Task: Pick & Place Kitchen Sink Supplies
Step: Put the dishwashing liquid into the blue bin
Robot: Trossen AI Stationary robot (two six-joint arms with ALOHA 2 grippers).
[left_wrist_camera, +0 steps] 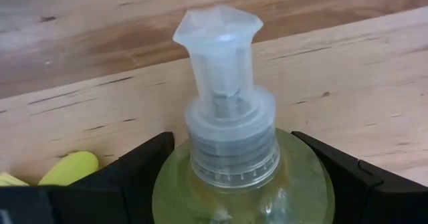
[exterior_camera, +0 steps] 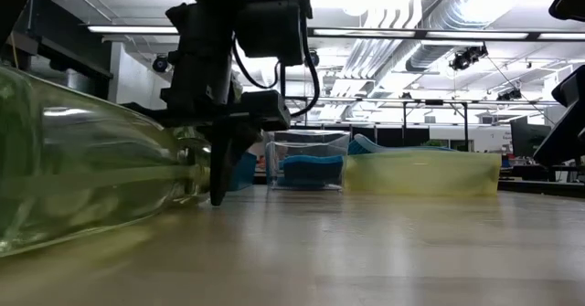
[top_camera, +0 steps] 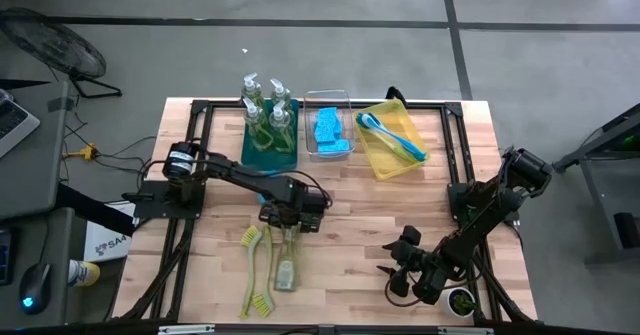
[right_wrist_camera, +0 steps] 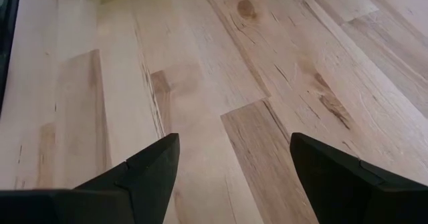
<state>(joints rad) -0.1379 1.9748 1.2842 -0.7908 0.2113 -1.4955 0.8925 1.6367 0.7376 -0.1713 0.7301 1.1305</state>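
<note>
From above we count three bins along the far side of the wooden surface (top_camera: 340,225): a teal bin (top_camera: 270,153) holding four upright soap bottles (top_camera: 268,103), a clear bin (top_camera: 329,127) with a stack of blue sponges (top_camera: 329,128) whose number we cannot tell, and a yellow bin (top_camera: 392,145) with two blue dish brushes (top_camera: 395,135). In front of these, mid-surface, lie two yellow-green dish brushes (top_camera: 252,273) side by side and, just beside them, one more soap bottle (top_camera: 287,265) on its side. The left tool (top_camera: 287,223) sits over that bottle's pump end, while the right tool (top_camera: 400,271) hangs over bare wood near the front right, well apart from everything. From table height we see the lying bottle (exterior_camera: 82,169) large at the left, with the left tool (exterior_camera: 219,151) reaching down at its neck, and the clear bin (exterior_camera: 306,158) and yellow bin (exterior_camera: 422,173) behind. The left wrist camera shows the bottle's pump and cap (left_wrist_camera: 229,117) between the two dark fingers (left_wrist_camera: 127,177); the fingers flank the bottle's shoulder, but we cannot tell whether they press it. In the right wrist camera the right tool's fingers (right_wrist_camera: 140,170) stand spread apart over empty wood, grasping nothing.
</note>
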